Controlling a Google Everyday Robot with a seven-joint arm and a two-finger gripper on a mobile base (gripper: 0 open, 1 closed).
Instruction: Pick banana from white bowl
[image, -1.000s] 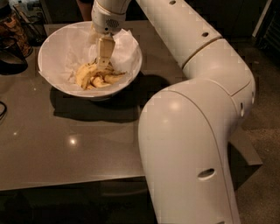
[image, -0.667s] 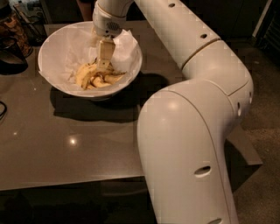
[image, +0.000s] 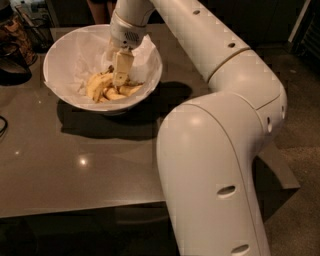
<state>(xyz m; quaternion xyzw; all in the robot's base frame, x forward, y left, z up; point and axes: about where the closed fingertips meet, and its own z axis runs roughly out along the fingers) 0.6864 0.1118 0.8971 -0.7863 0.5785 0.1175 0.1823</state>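
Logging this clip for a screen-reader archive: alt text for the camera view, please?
The robot's gripper is down inside a white bowl, among bananas on crumpled white paper. The bowl sits on a dark glossy table; the white arm fills the right foreground.

no readable text or labels anywhere, pincer (image: 120, 80) down in white bowl (image: 150, 85)

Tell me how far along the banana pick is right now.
Done: the approach. The gripper sits low inside the white bowl, close beside the banana.
In hand: the grasp, though I cannot tell whether anything is held.
Left: securing the banana and lifting it clear. It lies in the bowl with the other bananas, not yet raised.
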